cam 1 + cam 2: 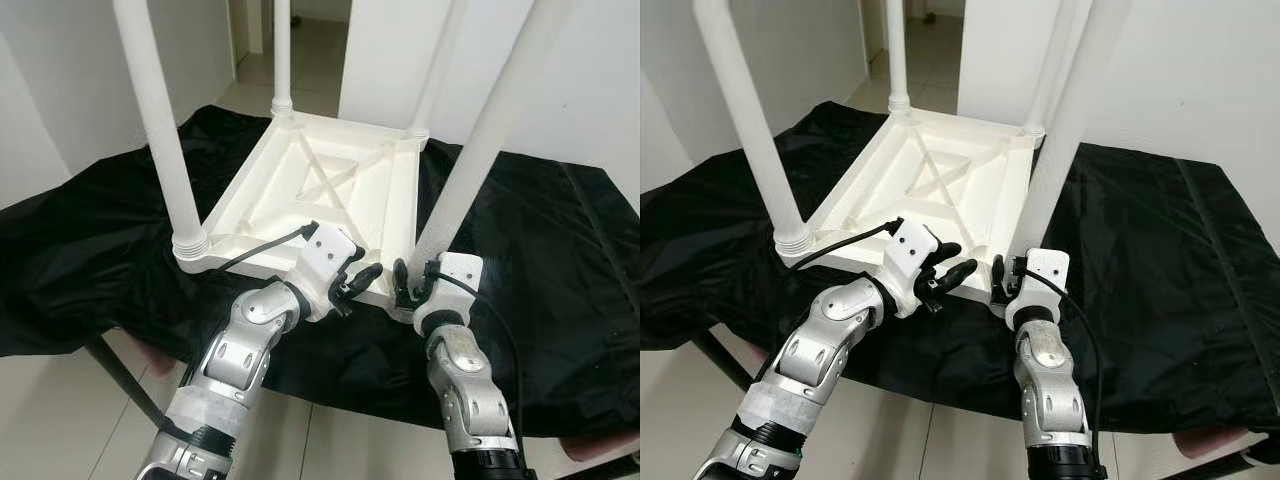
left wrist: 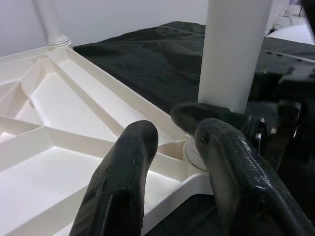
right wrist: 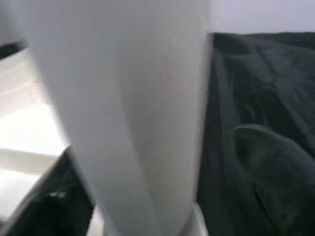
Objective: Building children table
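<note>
Right gripper (image 1: 412,285) sits at lower centre of the left eye frame, at the base of the nearest table leg (image 1: 480,150); its two black fingers stand either side of that leg where it meets the corner socket. In the right wrist view the leg (image 3: 133,113) is blurred and close, with one dark finger (image 3: 270,167) on one side and another dark shape low on the opposite side; whether the fingers press on the leg cannot be told.

Left gripper (image 1: 352,285) lies just left of the right one, over the near rim of the table top (image 1: 310,190). Its fingers (image 2: 123,182) are apart, with nothing between them, pointing toward the same corner.

White plastic children's table is upside down at centre frame, its ribbed underside facing up, resting on a black cloth (image 1: 560,250) that covers a support. Four legs rise from its corners: the left leg (image 1: 160,130), the far-left leg (image 1: 282,55), the far-right leg (image 1: 440,70) and the nearest one. All four are cut off by the upper edge. The near-right corner socket is largely hidden behind the right gripper.

Pale tiled floor (image 1: 60,400) shows at lower left.
</note>
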`<state>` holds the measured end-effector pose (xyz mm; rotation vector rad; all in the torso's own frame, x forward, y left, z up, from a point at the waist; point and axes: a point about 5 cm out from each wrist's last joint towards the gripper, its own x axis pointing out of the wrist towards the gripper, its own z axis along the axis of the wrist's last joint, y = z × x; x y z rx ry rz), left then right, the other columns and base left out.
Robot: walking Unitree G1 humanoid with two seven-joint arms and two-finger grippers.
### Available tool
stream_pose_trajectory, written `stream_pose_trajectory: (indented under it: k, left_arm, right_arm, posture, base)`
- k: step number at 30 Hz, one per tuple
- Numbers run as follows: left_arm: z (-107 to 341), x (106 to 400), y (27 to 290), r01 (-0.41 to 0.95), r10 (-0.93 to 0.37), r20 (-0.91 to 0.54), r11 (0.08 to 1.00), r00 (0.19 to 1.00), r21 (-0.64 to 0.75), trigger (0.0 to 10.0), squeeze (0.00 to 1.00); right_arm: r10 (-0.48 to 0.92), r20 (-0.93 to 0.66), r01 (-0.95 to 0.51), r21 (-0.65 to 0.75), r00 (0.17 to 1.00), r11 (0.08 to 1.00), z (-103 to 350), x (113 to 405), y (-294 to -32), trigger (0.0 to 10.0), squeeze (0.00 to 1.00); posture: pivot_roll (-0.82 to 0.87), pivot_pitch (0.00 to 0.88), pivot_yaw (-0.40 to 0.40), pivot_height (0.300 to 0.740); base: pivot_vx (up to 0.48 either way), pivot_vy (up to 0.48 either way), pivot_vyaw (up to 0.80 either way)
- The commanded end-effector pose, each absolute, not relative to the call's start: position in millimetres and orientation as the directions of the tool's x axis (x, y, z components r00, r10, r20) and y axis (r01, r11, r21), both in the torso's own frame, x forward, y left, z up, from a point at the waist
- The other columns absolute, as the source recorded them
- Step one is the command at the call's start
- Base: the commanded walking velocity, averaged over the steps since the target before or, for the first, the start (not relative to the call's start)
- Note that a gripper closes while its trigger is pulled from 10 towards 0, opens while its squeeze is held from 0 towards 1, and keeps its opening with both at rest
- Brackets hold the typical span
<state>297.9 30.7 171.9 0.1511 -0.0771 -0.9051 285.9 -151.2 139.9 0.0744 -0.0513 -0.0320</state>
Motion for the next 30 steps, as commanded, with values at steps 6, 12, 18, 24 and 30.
stream_pose_trajectory:
  k: [6, 12, 18, 24, 30]
  left_arm:
    - [169, 299, 32, 0.755, -0.764, -0.002, 0.638, 0.645, 0.152, 10.0, 0.0]
    - [166, 294, 32, 0.764, -0.77, -0.013, 0.63, 0.638, 0.141, 10.0, 0.0]
    - [168, 294, 31, 0.774, -0.78, -0.008, 0.619, 0.626, 0.135, 10.0, 0.0]
    - [167, 292, 29, 0.792, -0.798, -0.016, 0.594, 0.602, 0.14, 10.0, 0.0]
    - [168, 294, 29, 0.796, -0.804, -0.018, 0.586, 0.595, 0.154, 10.0, 0.0]
  right_arm:
    - [0.0, 0.071, -0.003, 0.04, 0.997, 0.999, 138, 280, -170, 10.0, 0.31]
    - [0.288, 0.072, -0.285, -0.048, 0.955, 0.957, 135, 281, -185, 10.0, 0.0]
    - [0.396, 0.072, -0.391, -0.078, 0.915, 0.917, 142, 286, -188, 10.0, 0.0]
    - [0.514, 0.037, -0.508, -0.107, 0.857, 0.855, 149, 295, -189, 10.0, 0.0]
    - [0.614, -0.033, -0.613, -0.118, 0.788, 0.781, 146, 306, -189, 10.0, 0.0]
  posture:
    - [-0.04, 0.0, -0.05, 0.74]
    - [-0.04, 0.0, -0.049, 0.74]
    - [-0.04, 0.0, -0.042, 0.74]
    - [-0.05, 0.0, -0.025, 0.74]
    - [-0.05, 0.0, -0.019, 0.74]
  base:
    - [0.0, 0.0, 0.0]
    - [0.0, 0.0, 0.0]
    - [0.0, 0.0, 0.0]
    - [0.0, 0.0, 0.0]
    - [0.0, 0.0, 0.0]
